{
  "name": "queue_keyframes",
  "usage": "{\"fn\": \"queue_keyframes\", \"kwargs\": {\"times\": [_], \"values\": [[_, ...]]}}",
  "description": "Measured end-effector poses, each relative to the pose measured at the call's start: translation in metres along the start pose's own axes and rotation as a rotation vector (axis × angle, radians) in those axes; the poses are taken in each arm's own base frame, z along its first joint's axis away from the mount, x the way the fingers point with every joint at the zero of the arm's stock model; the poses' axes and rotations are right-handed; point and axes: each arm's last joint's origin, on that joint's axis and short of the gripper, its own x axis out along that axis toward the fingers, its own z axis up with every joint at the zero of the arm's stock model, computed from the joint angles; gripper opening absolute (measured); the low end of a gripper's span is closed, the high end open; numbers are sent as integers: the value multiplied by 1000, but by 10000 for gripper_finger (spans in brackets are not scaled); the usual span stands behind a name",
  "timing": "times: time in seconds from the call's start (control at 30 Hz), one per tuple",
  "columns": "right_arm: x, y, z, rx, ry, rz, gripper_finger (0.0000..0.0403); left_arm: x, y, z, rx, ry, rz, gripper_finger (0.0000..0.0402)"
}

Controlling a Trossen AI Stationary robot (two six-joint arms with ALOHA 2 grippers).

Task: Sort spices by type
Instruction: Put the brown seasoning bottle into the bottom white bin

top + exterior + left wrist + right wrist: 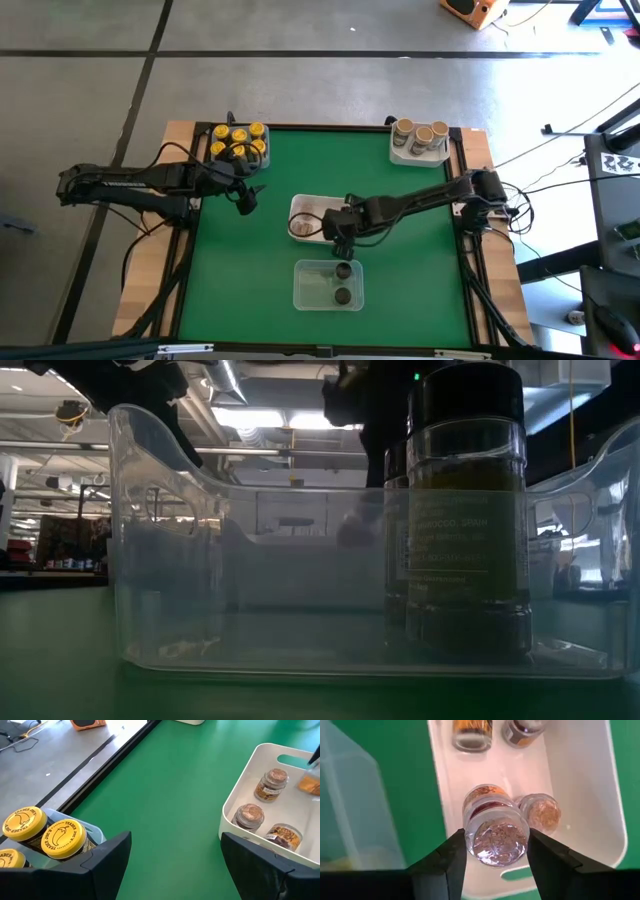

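Note:
Spice jars stand sorted in bins: yellow-lidded ones (238, 143) at the far left, tan-lidded ones (420, 138) at the far right, dark-lidded ones (343, 282) in the clear near bin (305, 290). A white bin (300, 208) in the middle holds several grey-brown-topped jars (248, 815). My right gripper (342, 245) hangs over that bin's near side, shut on one spice jar (495, 837) with a shiny end and a red label band. My left gripper (175, 865) waits open beside the yellow jars (62, 840), touching nothing. My right gripper pinches the jar's round side wall (470, 827) between its two fingers (451, 857), one on each side. The fingers slant steeply down from above. The jar's shiny end faces the wrist camera. It is lifted above the white bin's floor and the other jars (540, 812).
The clear near bin (350, 805) lies right beside the white bin; in the low view its wall (150, 560) and a dark-lidded jar (465, 510) fill the front. Open green mat (260, 290) lies between the bins. The floor surrounds the table.

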Motion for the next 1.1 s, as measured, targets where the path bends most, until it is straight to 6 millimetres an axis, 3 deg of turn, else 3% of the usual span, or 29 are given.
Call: {"fn": "queue_keyframes", "kwargs": {"times": [0.27,0.43,0.87,1.1], "values": [[23,-4,-1,-22,54,-76,181,0,0,0,-1,0,0,306],[27,-9,-3,-25,74,-130,181,0,0,0,-1,-1,0,306],[40,-4,-4,-49,105,-72,182,0,0,0,-33,0,-1,306],[42,-3,-4,-36,106,-63,224,0,0,0,-28,3,0,306]]}}
